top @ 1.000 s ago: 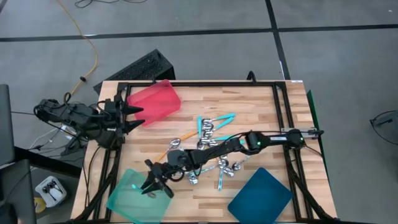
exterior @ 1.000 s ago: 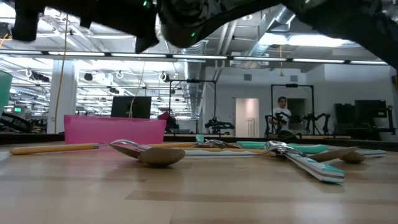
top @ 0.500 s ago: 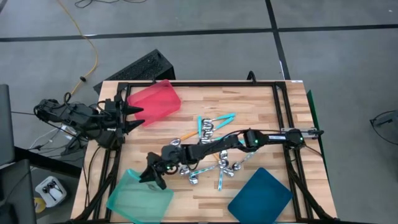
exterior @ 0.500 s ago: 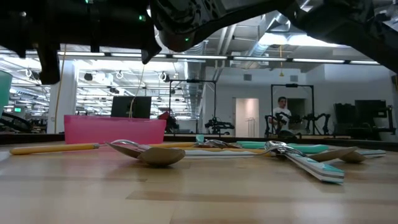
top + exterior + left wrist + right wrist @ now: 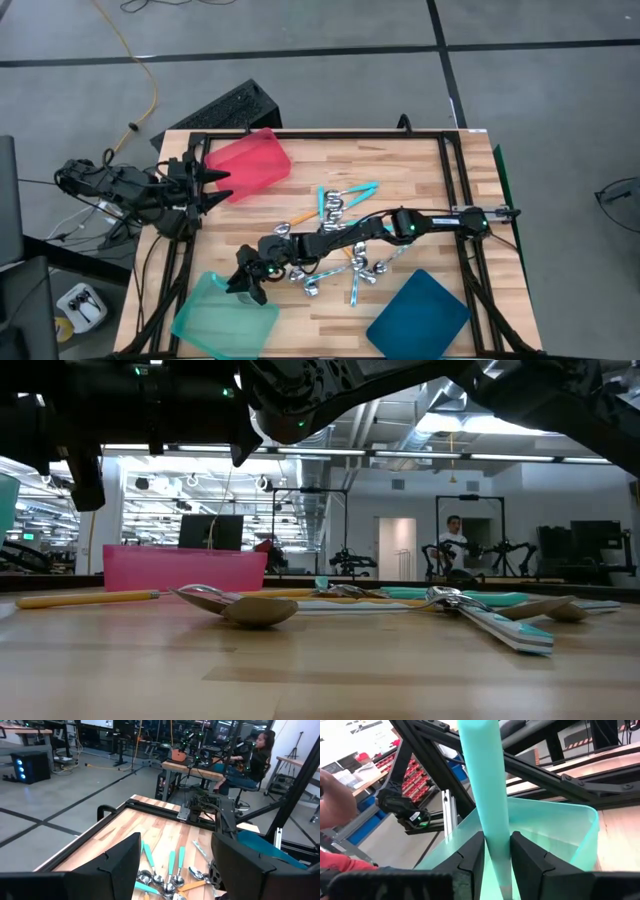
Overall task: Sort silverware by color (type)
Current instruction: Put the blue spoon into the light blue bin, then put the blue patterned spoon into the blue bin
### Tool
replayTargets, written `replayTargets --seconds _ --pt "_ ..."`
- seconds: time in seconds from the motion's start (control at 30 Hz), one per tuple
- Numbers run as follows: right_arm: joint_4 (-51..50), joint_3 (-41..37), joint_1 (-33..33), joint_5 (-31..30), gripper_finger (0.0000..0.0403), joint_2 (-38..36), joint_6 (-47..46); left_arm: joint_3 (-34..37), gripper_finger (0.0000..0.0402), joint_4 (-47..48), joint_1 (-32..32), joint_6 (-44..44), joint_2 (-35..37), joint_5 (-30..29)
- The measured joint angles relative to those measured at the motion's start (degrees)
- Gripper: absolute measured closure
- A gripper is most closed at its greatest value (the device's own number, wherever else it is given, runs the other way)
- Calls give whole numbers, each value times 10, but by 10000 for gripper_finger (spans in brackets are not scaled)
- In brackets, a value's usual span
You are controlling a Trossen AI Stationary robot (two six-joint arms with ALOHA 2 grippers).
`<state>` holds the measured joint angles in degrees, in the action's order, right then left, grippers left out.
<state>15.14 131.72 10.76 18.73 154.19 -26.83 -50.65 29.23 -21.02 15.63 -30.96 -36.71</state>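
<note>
My right gripper (image 5: 248, 286) reaches across the table to the far rim of the mint-green tray (image 5: 215, 320) and is shut on a turquoise-handled spoon (image 5: 485, 785). The spoon's bowl is hidden. Several other spoons with turquoise and orange handles lie in a loose pile (image 5: 338, 250) at mid-table, flat on the wood; they also show in the low view (image 5: 250, 608). My left gripper (image 5: 222, 190) waits open and empty at the table's left edge, beside the red tray (image 5: 250, 165). My right gripper pinches the spoon's turquoise handle (image 5: 492, 837) between its two fingers (image 5: 470, 857). The handle runs along the fingers and sticks out past their tips over the mint-green tray's (image 5: 555, 830) rim. The spoon is lifted clear of the table. Its bowl end is hidden behind the fingers.
A dark-blue tray (image 5: 418, 315) lies at the near right. The red tray stands at the far left, also in the low view (image 5: 185, 568). A black frame (image 5: 450, 170) edges the table. A person (image 5: 257, 755) sits beyond the table.
My right gripper, still shut on the turquoise spoon, has drawn back a little from over the mint-green tray toward the table's far edge and now stands at the tray's far rim. The pile has not moved.
</note>
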Motion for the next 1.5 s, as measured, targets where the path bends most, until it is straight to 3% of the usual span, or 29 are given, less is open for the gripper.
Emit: replayTargets --seconds 0.47,0.83,1.2,1.5 --pt "-19 0 0 -6 281 0 3 0 175 0 0 0 0 0" --pt "-29 0 0 -6 206 -1 14 0 175 9 0 0 0 0" --pt "-29 0 -9 -4 202 -3 53 0 175 40 0 29 0 1" --pt "-65 20 -47 107 206 -6 53 0 175 50 0 35 0 2"
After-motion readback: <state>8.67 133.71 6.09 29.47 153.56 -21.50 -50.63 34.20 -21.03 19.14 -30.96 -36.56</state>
